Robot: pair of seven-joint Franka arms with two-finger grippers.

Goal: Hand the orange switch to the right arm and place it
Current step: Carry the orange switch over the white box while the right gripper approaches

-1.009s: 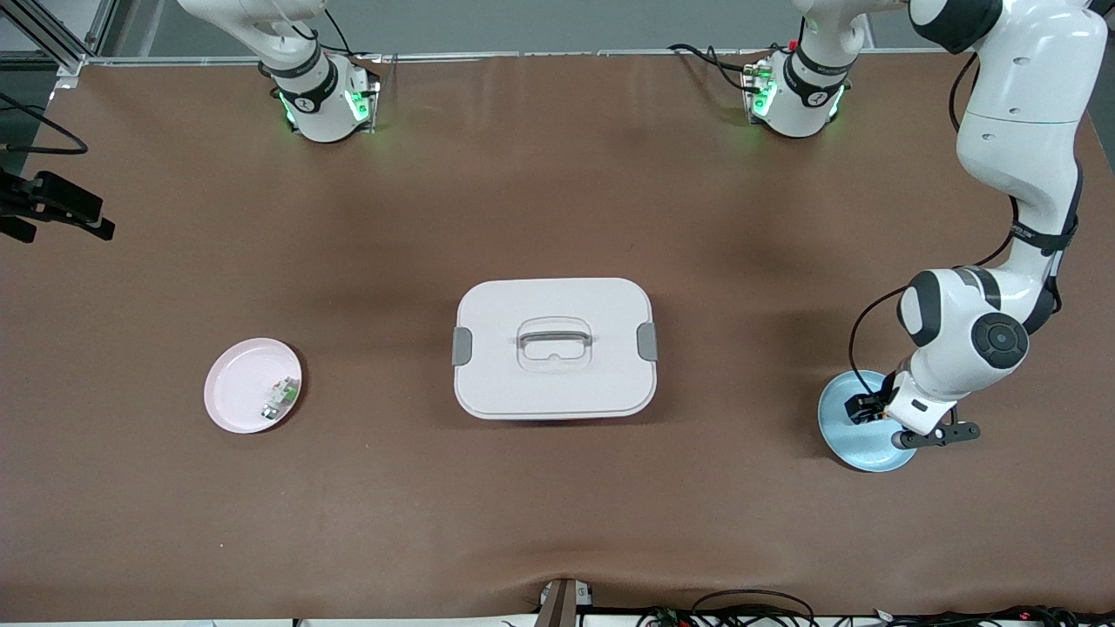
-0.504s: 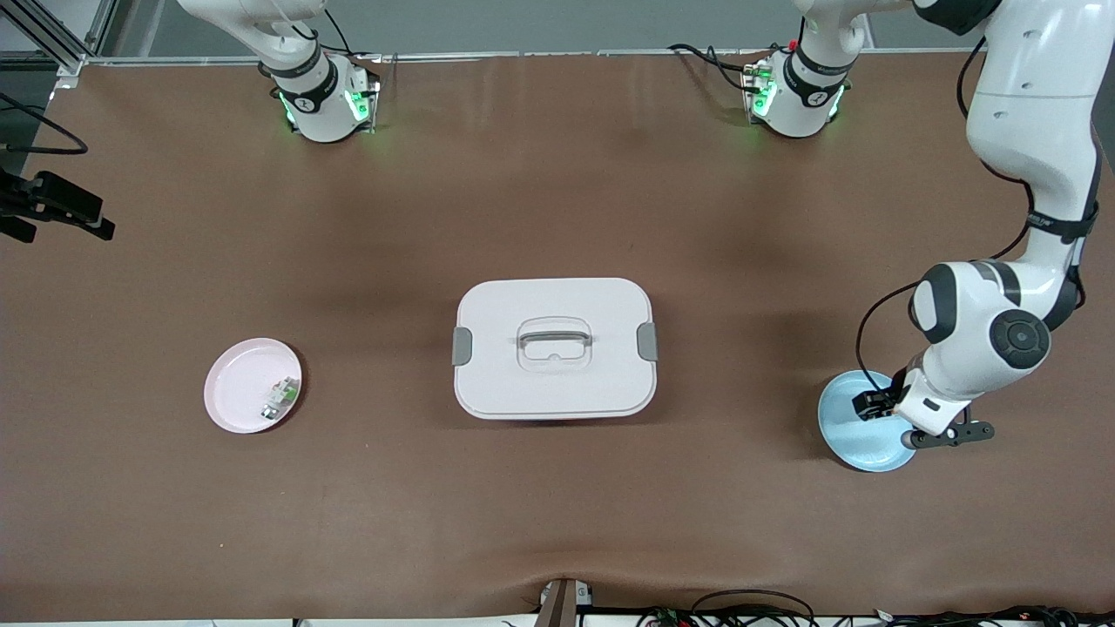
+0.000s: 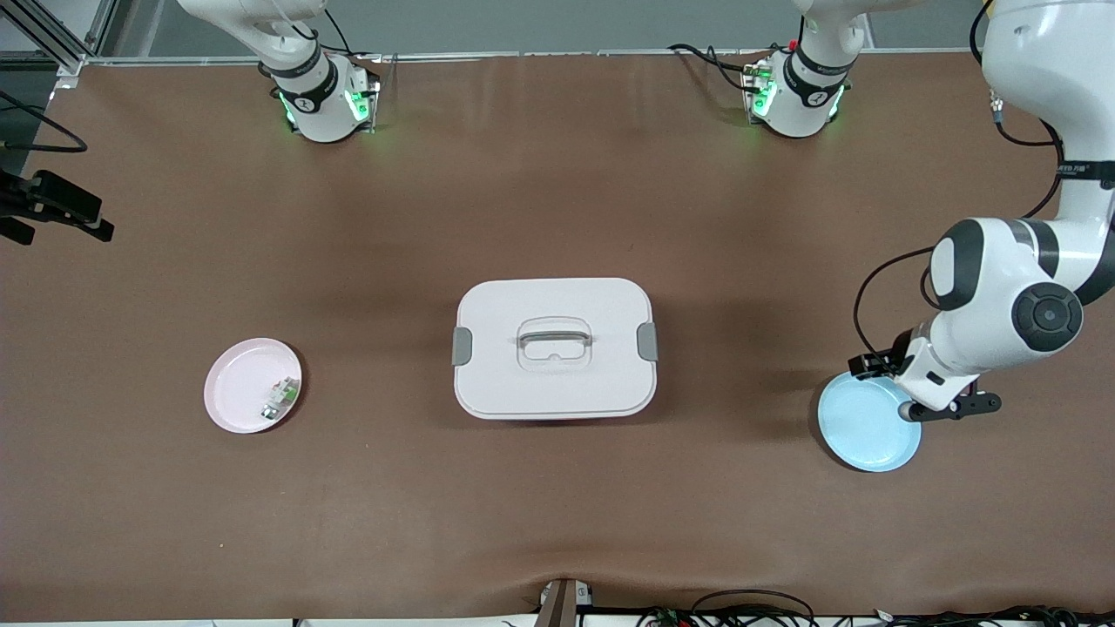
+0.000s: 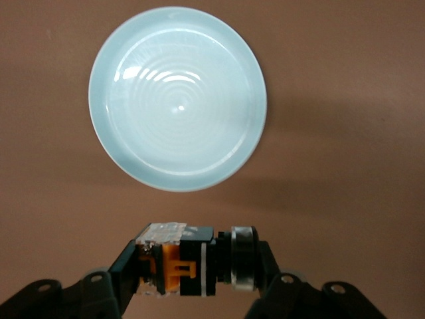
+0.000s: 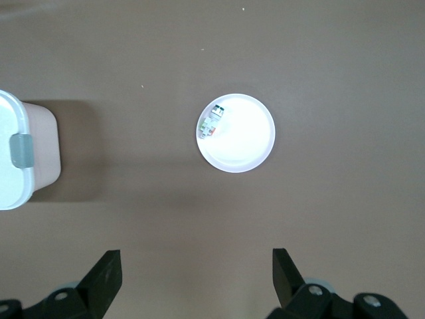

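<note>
Front view: a brown table (image 3: 557, 488) carries a white lidded box (image 3: 554, 348), a blue plate (image 3: 862, 427) and a pink plate (image 3: 244, 387). Above the blue plate's edge, the left gripper (image 4: 199, 269) clamps the switch (image 4: 192, 259), a stubby black cylinder with orange bands. The right gripper (image 5: 196, 276) waits spread wide over bare table near the pink plate.
</note>
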